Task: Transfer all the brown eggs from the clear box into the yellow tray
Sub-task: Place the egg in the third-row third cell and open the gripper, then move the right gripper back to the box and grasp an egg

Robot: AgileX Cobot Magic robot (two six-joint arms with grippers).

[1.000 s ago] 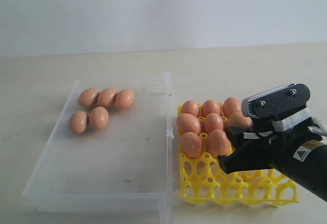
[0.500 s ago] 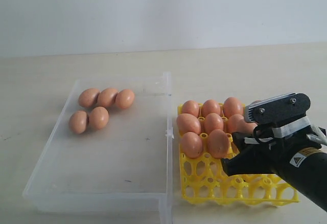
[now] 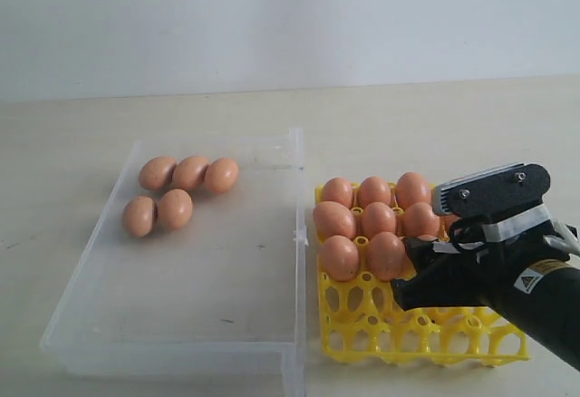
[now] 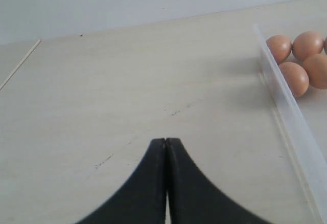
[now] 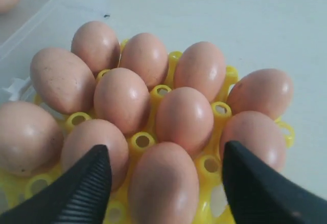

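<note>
A pale beige table (image 3: pixel 426 125) with faint dark scuffs fills the lower part of the frame. Across the top runs a plain grey-white wall (image 3: pixel 290 25), softly and evenly lit.

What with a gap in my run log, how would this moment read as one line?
right gripper: open, straddling egg in tray | left gripper: shut over table | box: five eggs | tray: eleven eggs

Right pincer (image 3: pixel 410 270) hides yellow tray (image 3: pixel 362 323) right cups. Clear box (image 4: pixel 286 106), some brown eggs (image 4: pixel 319 70) cut off at edge, left wrist view.
</note>
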